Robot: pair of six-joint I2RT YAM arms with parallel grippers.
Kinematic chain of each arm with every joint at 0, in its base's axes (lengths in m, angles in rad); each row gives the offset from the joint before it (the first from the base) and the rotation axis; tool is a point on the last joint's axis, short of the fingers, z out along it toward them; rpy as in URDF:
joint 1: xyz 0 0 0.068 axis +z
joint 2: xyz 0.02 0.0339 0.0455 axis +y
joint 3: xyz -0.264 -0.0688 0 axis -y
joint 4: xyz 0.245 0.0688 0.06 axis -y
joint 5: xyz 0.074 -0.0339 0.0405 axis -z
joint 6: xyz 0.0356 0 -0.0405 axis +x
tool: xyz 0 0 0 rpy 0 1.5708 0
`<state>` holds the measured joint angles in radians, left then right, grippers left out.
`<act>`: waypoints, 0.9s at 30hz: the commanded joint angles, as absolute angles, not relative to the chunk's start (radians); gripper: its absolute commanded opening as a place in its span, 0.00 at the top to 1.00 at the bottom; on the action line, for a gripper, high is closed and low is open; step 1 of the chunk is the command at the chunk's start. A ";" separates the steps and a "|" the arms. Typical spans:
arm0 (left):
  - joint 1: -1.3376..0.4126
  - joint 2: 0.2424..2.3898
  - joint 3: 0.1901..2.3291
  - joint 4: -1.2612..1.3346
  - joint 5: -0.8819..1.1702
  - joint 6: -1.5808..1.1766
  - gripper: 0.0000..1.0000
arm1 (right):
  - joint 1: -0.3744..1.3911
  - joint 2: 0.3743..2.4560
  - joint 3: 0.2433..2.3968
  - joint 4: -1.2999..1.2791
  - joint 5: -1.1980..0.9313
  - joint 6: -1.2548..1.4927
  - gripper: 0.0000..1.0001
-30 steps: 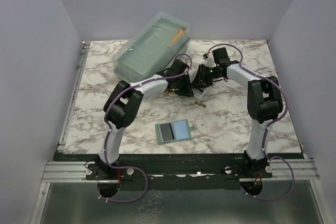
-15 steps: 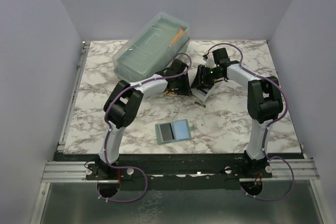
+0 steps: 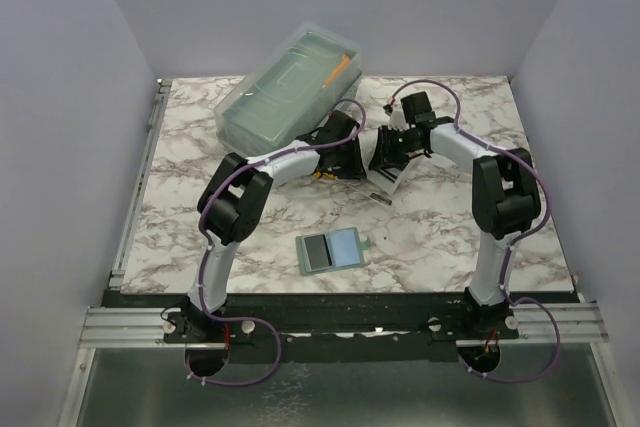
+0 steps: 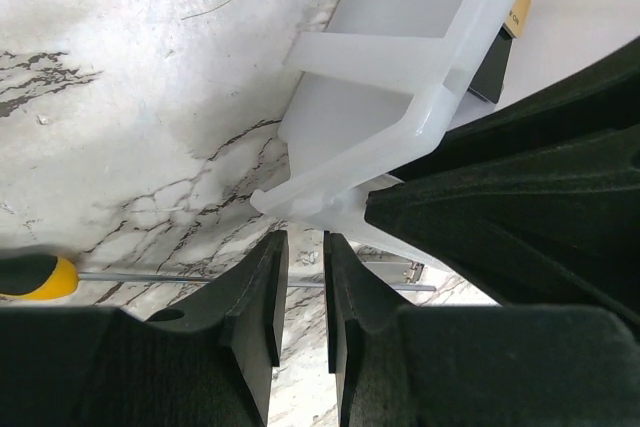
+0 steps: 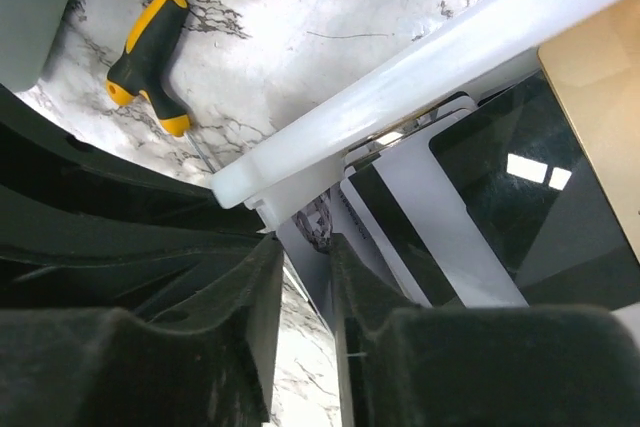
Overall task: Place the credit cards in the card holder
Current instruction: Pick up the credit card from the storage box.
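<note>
Card holder lies open and flat on the desk. It is closer to the arm bases than the white tray is, and well apart from the tray. One half looks dark and the other half pale blue. No tool is touching it.

Both tools are at the tray, one on each side. The left tool has its two fingers close together, with only a thin gap. A corner of the tray sits right at its tips. I cannot tell if it is pinching the tray or only touching it. The right tool is narrow too. The tray's wall is right at its tips, and I cannot tell if it is holding that wall.

The black cards are inside the tray and lie partly over each other. The gold card is in the tray as well, just beside them.

A small screwdriver with a yellow and black handle lies on the desk near the tray, on the left arm's side.

Past the tray, farther from the arms, there is a big see-through box with its lid on.
</note>
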<state>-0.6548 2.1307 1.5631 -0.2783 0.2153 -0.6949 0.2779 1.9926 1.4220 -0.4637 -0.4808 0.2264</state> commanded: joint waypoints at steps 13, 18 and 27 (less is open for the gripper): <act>-0.660 1.862 1.447 -0.277 0.316 -0.685 0.70 | 0.299 1.860 1.465 -0.471 -0.231 0.204 0.98; -0.656 1.737 1.368 -0.287 0.382 -0.670 0.63 | 0.299 1.833 1.485 -0.443 -0.160 0.266 1.00; -0.596 1.611 1.305 -0.295 0.517 -0.732 0.54 | 0.256 1.766 1.435 -0.376 -0.328 0.463 1.00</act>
<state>-0.6331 1.6711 1.3251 -0.2829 0.4240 -0.7033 0.2768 1.8526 1.4803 -0.4503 -0.2131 0.3714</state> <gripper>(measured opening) 0.432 0.005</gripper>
